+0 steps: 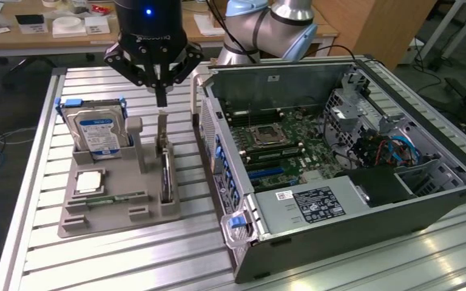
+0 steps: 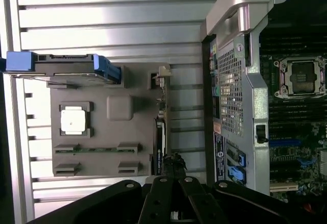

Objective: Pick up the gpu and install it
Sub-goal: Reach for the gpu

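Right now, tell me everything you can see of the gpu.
The gpu is a thin flat card standing on its long edge in a slot of the grey holder tray, on the side nearest the open computer case. Its face looks dark, with a silvery metal bracket upright at the end under the gripper. Only the tray visibly touches it. The gripper, jaws shut, hangs just above that bracket.

One open computer case [image 1: 427, 212] and one gray holder tray [image 1: 95, 221] carrying four parts: one hard drive [image 1: 97, 134] (at the tray's eleven o'clock, exterior view), one processor chip [image 1: 89, 182], one RAM stick [image 1: 118, 197], one gpu [image 1: 167, 179].
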